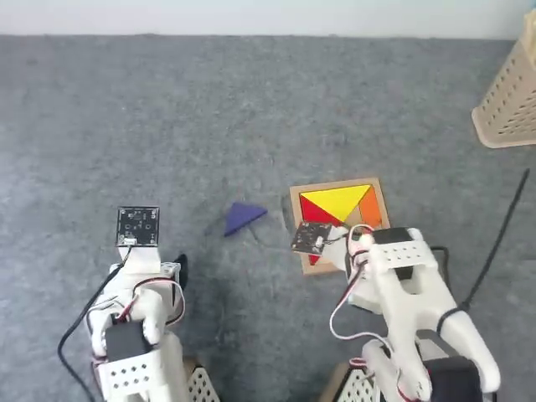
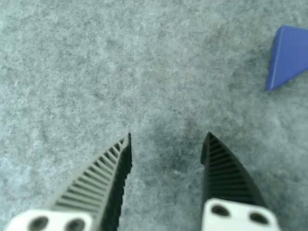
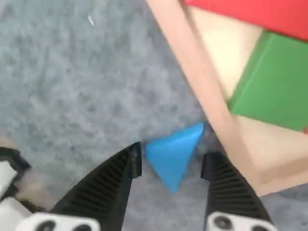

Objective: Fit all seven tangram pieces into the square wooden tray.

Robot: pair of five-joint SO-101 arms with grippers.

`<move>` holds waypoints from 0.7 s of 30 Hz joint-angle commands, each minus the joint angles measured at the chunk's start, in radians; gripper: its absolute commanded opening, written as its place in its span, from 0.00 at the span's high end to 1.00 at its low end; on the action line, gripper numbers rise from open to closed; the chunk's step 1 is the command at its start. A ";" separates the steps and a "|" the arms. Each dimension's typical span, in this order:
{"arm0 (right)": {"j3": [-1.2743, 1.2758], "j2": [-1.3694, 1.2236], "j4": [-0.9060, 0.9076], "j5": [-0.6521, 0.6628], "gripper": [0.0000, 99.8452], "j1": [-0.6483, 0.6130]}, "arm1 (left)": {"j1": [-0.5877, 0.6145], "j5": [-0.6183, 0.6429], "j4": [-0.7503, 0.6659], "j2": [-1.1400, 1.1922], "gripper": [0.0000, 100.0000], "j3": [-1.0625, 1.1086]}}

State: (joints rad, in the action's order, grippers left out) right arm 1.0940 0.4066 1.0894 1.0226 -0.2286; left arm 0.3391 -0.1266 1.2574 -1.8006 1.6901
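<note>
Left arm (image 1: 146,276) jaws spread, right arm (image 1: 402,253) jaws spread

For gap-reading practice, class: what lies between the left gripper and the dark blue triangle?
Only bare grey carpet separates left gripper and dark blue triangle, per the left wrist view.

This looks like a robotics lab bench, not a home or shop. Two white plastic arms, the left arm (image 1: 134,335) and the right arm (image 1: 410,310), stand side by side at the near edge, with loose wiring (image 1: 343,295) looped along them and a bare circuit board (image 1: 137,226) at a wrist. Grey felt covers the surface (image 1: 167,126). A plain white wall (image 1: 251,17) runs along the far side. A black cable (image 1: 496,251) trails at the right, and a square wooden tray (image 1: 335,182) lies before the right arm.
</note>
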 commanded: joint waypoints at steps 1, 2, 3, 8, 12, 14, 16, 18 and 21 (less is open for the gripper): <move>-0.012 -0.002 -0.010 -0.112 0.78 -0.064 | 0.005 0.008 0.006 -0.017 0.77 -0.004; -0.012 -0.002 -0.010 -0.146 0.78 -0.076 | 0.005 0.008 0.006 -0.017 0.77 -0.004; -0.012 -0.002 -0.010 -0.176 0.78 -0.090 | 0.005 0.008 0.006 -0.017 0.77 -0.004; -0.011 -0.004 -0.010 -0.302 0.78 -0.122 | 0.005 0.008 0.006 -0.017 0.77 -0.004; -0.005 -0.008 0.001 -0.279 0.79 -0.116 | 0.005 0.008 0.006 -0.017 0.77 -0.004; -0.005 -0.010 0.002 -0.249 0.82 -0.114 | 0.005 0.008 0.006 -0.017 0.77 -0.004; -0.005 -0.010 0.025 -0.176 0.82 -0.114 | 0.005 0.008 0.006 -0.017 0.77 -0.004; -0.005 -0.012 0.054 -0.069 0.82 -0.114 | 0.005 0.008 0.006 -0.017 0.77 -0.004; -0.005 -0.010 0.073 0.044 0.81 -0.099 | 0.005 0.008 0.006 -0.017 0.77 -0.004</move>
State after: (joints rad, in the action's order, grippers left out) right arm 1.0925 0.4097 1.1293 0.9521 -0.3176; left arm 0.3391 -0.1266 1.2574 -1.8006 1.6901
